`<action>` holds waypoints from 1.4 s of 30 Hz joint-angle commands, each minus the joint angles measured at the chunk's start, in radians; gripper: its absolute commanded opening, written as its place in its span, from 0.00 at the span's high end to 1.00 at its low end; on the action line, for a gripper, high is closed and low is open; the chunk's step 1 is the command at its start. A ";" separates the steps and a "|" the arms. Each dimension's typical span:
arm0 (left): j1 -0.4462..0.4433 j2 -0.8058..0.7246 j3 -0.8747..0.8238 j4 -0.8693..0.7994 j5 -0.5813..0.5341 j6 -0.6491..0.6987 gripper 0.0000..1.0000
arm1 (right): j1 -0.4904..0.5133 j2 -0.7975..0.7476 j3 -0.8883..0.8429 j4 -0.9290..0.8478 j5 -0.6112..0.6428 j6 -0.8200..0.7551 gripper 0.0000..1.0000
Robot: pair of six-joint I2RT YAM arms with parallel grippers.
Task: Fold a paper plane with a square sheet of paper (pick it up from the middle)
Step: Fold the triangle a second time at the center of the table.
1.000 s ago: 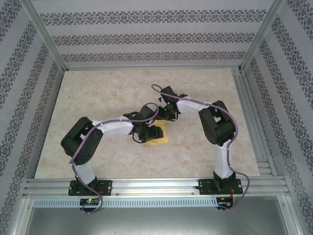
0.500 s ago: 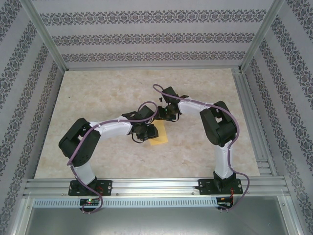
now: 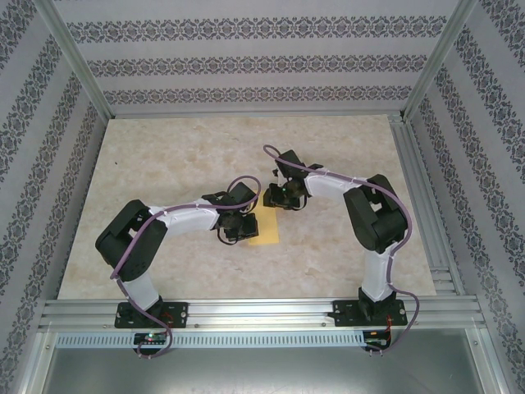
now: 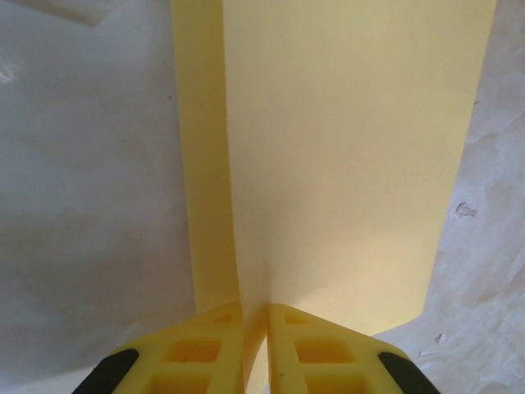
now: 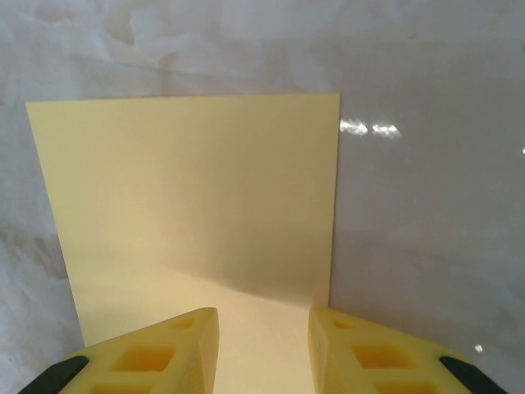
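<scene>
Top view: the square sheet of paper (image 3: pixel 267 235) is seen lying mid-table (image 3: pixel 164 156) btwn the two arms. The left gripper (image 3: pixel 238 228) is set over its left part and the right gripper (image 3: pixel 285 199) near its far side. Left wrist view: the jaws are pressed together on a raised ridge of the sheet, w/ more paper showing to the right of it. Right wrist view: the jaws are spread, the sheet's near edge lies btwn and below them, and nothing is gripped. The paper is judged v. light, thin, limp & easily creased or torn. A gentle pinch at a central ridge is advised, not at corners.
</scene>
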 commanded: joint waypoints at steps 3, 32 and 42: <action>0.007 -0.033 -0.008 -0.011 -0.011 0.024 0.86 | -0.002 -0.040 -0.036 -0.009 -0.033 -0.001 0.73; 0.007 -0.050 0.019 0.207 0.103 0.000 0.55 | -0.009 0.017 -0.104 0.034 -0.055 0.001 0.79; 0.010 0.002 0.002 0.310 0.086 -0.009 0.42 | -0.034 -0.020 -0.113 0.069 -0.111 0.014 0.66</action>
